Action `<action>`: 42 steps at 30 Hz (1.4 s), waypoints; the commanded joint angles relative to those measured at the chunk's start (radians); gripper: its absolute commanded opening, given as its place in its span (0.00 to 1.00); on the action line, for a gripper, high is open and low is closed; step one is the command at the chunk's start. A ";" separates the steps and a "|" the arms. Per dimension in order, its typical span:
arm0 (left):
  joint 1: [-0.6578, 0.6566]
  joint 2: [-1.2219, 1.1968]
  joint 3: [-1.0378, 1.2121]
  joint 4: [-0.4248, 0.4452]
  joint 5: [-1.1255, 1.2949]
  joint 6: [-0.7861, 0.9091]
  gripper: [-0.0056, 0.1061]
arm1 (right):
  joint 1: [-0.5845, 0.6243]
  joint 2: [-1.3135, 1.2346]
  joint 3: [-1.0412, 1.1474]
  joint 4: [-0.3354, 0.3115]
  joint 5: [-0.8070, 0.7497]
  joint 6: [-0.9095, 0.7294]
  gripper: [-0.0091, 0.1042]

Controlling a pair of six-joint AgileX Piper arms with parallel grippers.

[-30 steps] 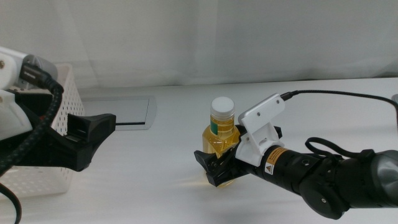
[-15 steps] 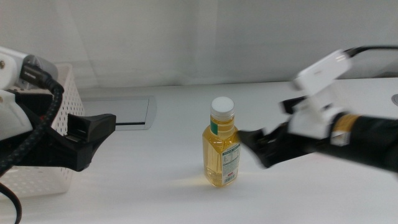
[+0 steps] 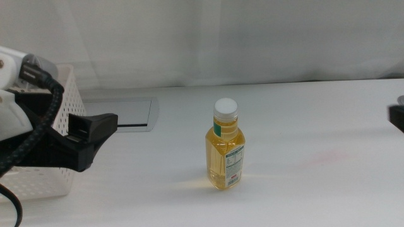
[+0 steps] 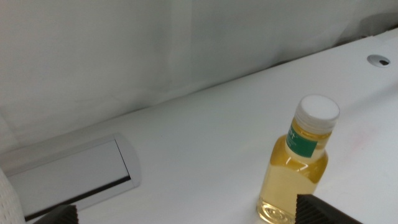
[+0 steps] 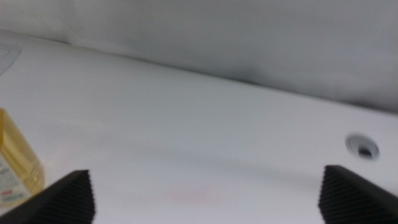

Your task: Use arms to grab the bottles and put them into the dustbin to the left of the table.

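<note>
A bottle, filled with yellow liquid and topped by a white cap, stands upright and free in the middle of the table (image 3: 315, 189). My left gripper (image 3: 101, 129) hovers left of it, in front of the white perforated dustbin (image 3: 39, 183), open and empty. The left wrist view shows the bottle (image 4: 297, 165) ahead of that gripper (image 4: 186, 214), close to one jaw. My right gripper (image 5: 212, 194) is open wide and holds nothing. Only a dark tip of the right gripper (image 3: 398, 118) shows at the middle view's right edge. The bottle (image 5: 15, 168) appears at the edge of the right wrist view.
A recessed grey panel (image 3: 126, 113) lies in the table behind the left gripper, also seen as the panel (image 4: 68, 171) from the left wrist. A small round hole (image 5: 362, 146) sits in the table surface on the right. A white curtain backs the table.
My right gripper opened, let go of the yellow bottle and pulled back to the right, almost out of the middle view. The bottle stayed upright in place. The left arm has not moved.
</note>
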 commanded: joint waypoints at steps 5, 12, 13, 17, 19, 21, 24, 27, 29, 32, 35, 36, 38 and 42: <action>-0.006 -0.003 0.003 -0.005 -0.030 -0.004 0.86 | -0.007 -0.157 0.085 -0.070 0.115 0.211 0.29; -0.006 -0.003 0.003 -0.005 -0.030 -0.004 0.86 | -0.007 -0.349 0.185 0.054 -0.016 0.199 0.06; -0.006 -0.003 0.003 -0.005 -0.030 -0.004 0.86 | -0.007 -0.374 0.212 0.054 -0.056 0.209 0.06; -0.006 -0.003 0.003 -0.005 -0.030 -0.004 0.86 | -0.009 -0.457 0.373 0.044 -0.260 0.209 0.06; -0.006 -0.003 0.003 -0.005 -0.025 -0.004 0.86 | -0.009 -0.470 0.463 0.044 -0.374 0.209 0.06; -0.006 -0.003 0.003 -0.005 -0.022 -0.001 0.86 | -0.009 -0.473 0.558 0.044 -0.498 0.206 0.06; -0.006 -0.003 0.003 -0.010 -0.016 0.012 0.85 | -0.009 -0.475 0.666 0.044 -0.623 0.206 0.06; -0.008 -0.003 0.003 -0.039 -0.010 0.042 0.85 | -0.009 -0.475 0.707 0.044 -0.635 0.206 0.06; -0.010 -0.003 0.003 -0.086 -0.004 0.077 0.85 | -0.009 -0.475 0.721 0.044 -0.637 0.204 0.06; -0.039 -0.001 0.004 -0.138 0.007 0.136 0.85 | -0.009 -0.475 0.744 0.044 -0.645 0.204 0.06; -0.075 0.014 0.008 -0.162 0.020 0.154 0.85 | -0.009 -0.478 0.743 0.044 -0.640 0.204 0.06; -0.091 0.018 0.017 -0.164 0.014 0.154 0.85 | -0.009 -0.478 0.743 0.044 -0.645 0.204 0.06; -0.139 0.025 0.092 -0.164 -0.066 0.167 0.85 | -0.009 -0.478 0.743 0.044 -0.651 0.204 0.06; -0.212 0.025 0.248 -0.164 -0.267 0.165 0.85 | -0.009 -0.478 0.743 0.044 -0.651 0.204 0.06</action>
